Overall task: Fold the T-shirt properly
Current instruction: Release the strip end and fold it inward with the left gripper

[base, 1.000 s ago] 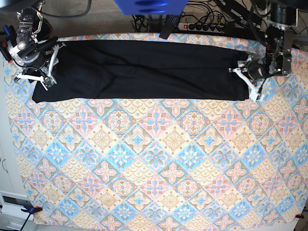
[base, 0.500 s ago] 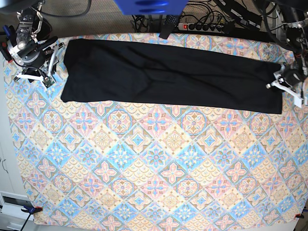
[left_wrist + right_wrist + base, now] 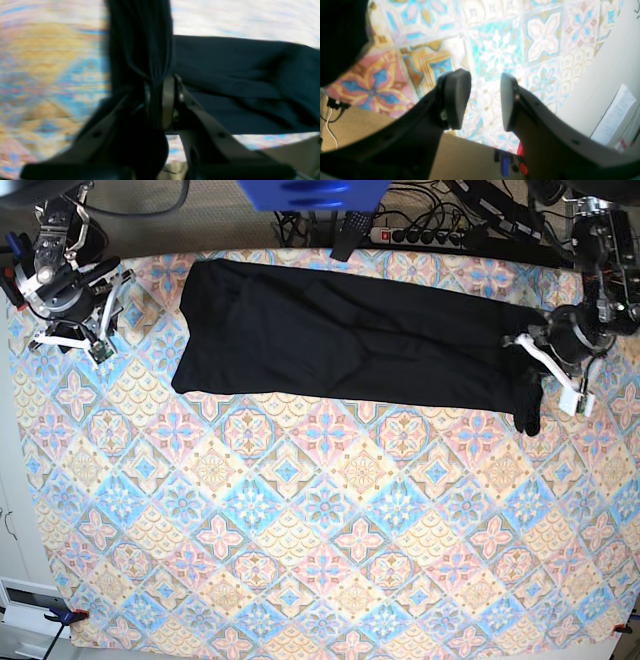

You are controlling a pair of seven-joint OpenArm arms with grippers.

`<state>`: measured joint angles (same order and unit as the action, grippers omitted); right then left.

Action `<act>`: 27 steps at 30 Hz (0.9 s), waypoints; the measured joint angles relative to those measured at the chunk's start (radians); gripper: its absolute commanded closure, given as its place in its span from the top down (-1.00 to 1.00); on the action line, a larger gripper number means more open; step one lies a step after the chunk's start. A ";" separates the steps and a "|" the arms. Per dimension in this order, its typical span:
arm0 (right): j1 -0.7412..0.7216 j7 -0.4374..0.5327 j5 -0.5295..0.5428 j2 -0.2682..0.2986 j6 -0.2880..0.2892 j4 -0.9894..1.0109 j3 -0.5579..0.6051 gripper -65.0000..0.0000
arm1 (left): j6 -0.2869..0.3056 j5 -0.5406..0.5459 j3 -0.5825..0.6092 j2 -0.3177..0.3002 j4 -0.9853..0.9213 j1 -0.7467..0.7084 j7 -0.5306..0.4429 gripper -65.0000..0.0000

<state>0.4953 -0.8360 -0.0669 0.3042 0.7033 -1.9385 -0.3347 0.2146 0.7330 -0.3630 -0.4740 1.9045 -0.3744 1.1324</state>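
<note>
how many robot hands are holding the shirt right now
1. The left hand is shut on the black shirt at its end. The right hand is open over the patterned cloth, holding nothing.

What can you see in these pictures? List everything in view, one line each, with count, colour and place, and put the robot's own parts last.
T-shirt: one, black, folded into a long band across the far part of the cloth; its end by the left gripper is bunched and lifted.
Cloth: one, patterned in blue, pink and orange tiles, covering the table.
Power strip: one, dark, with cables, beyond the edge of the cloth at the lower left of the base view.
Blue object: one, at the top edge of the base view; blurred, cannot tell what it is.
Left gripper: one, dark, shut on the T-shirt's end.
Right gripper: one, dark, open and empty, over the cloth past the T-shirt's other end.
</note>
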 measured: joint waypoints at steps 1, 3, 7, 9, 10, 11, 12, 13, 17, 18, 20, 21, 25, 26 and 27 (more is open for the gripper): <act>0.001 0.000 0.000 0.000 0.000 0.000 -0.001 -0.30 | -0.001 -0.008 -0.003 0.024 0.000 -0.004 0.013 -1.00; 0.001 -0.003 -0.002 0.000 0.000 0.000 -0.002 -0.30 | -0.008 -0.028 0.004 0.071 -0.003 -0.005 0.028 -1.00; 0.001 -0.003 0.000 0.000 0.000 0.000 -0.002 -0.30 | -0.004 -0.016 0.094 0.122 -0.003 0.000 0.024 -1.00; 0.000 -0.003 -0.001 0.001 0.000 0.000 -0.003 -0.30 | -0.004 -0.015 0.132 0.146 -0.003 0.000 0.024 -1.00; 0.001 -0.002 0.000 0.002 0.000 0.000 -0.003 -0.30 | -0.004 -0.018 0.143 0.157 -0.004 -0.002 0.023 -1.00; 0.001 -0.002 0.000 0.002 0.000 0.000 -0.003 -0.30 | -0.004 -0.018 0.150 0.169 -0.005 -0.002 0.023 -1.00; 0.001 -0.002 0.000 0.000 0.000 0.000 -0.003 -0.30 | -0.005 -0.022 0.156 0.180 -0.006 -0.002 0.023 -1.00; 0.000 -0.003 0.000 -0.001 0.000 0.000 -0.003 -0.30 | -0.004 -0.023 0.165 0.192 -0.007 0.003 0.027 -1.00; 0.001 -0.003 0.000 0.000 0.000 0.000 -0.003 -0.30 | -0.003 -0.066 0.201 0.227 -0.036 0.029 0.016 -1.00; 0.001 -0.003 0.000 0.001 0.000 0.000 -0.003 -0.30 | -0.004 -0.084 0.204 0.232 -0.045 0.031 0.015 -1.00; 0.001 -0.003 0.000 0.001 0.000 0.000 -0.003 -0.30 | -0.004 -0.105 0.208 0.231 -0.055 0.026 -0.005 -1.00; 0.001 -0.002 0.000 0.001 0.000 0.000 -0.003 -0.30 | -0.005 -0.113 0.214 0.229 -0.056 0.023 -0.015 -1.00; 0.001 -0.003 0.000 0.001 0.000 0.000 -0.003 -0.28 | -0.006 -0.097 0.229 0.214 -0.055 0.025 -0.022 -0.52; 0.000 -0.003 0.000 0.001 0.000 0.000 -0.003 -0.27 | -0.002 -0.092 0.230 0.204 -0.052 0.024 -0.021 -0.35; 0.001 -0.004 0.000 0.002 0.000 0.000 -0.001 -0.24 | -0.002 -0.087 0.230 0.191 -0.046 0.019 -0.021 -0.17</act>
<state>0.4961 -0.8398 -0.0673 0.3065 0.7033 -1.9381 -0.3359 0.2127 0.6464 -0.1333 -0.2832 1.8584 -0.3550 1.1118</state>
